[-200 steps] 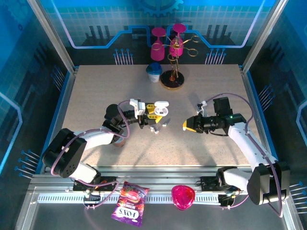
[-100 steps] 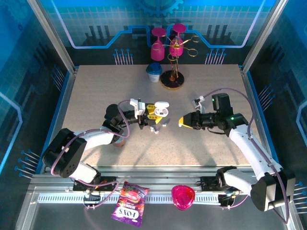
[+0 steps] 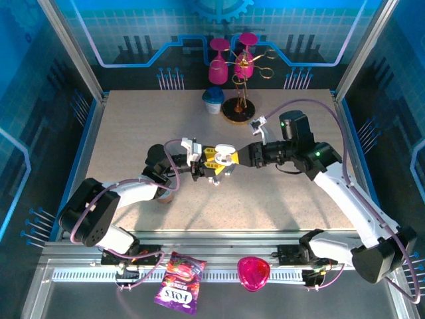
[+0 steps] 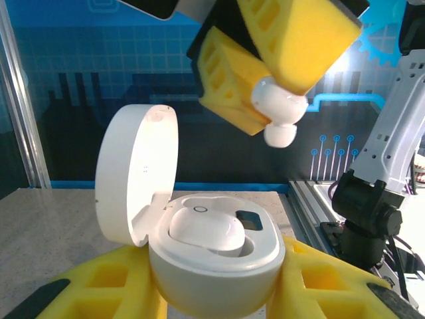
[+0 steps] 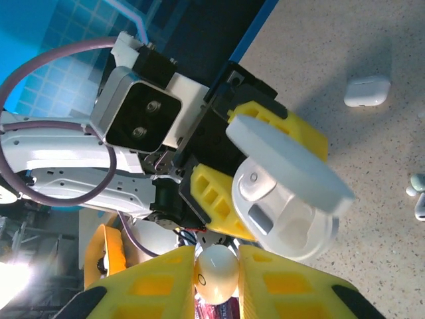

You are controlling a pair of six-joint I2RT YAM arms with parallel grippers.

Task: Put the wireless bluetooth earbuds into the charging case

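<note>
The left gripper (image 3: 218, 163) clamps the open, rounded white plastic charging case (image 4: 219, 262) from both sides while the right gripper (image 5: 216, 274) pinches a tiny white plastic earbud (image 4: 282, 113) just above it.

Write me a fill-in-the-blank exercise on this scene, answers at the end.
1. The left gripper holds a round white plastic charging case with its lid ____.
2. The right gripper pinches a tiny white plastic earbud in the air ____ that case.
3. Another white earbud sits ____ the held case.
4. On the speckled table, a second white rounded case lies with its lid ____.

Answers: open; above; inside; shut.
</note>
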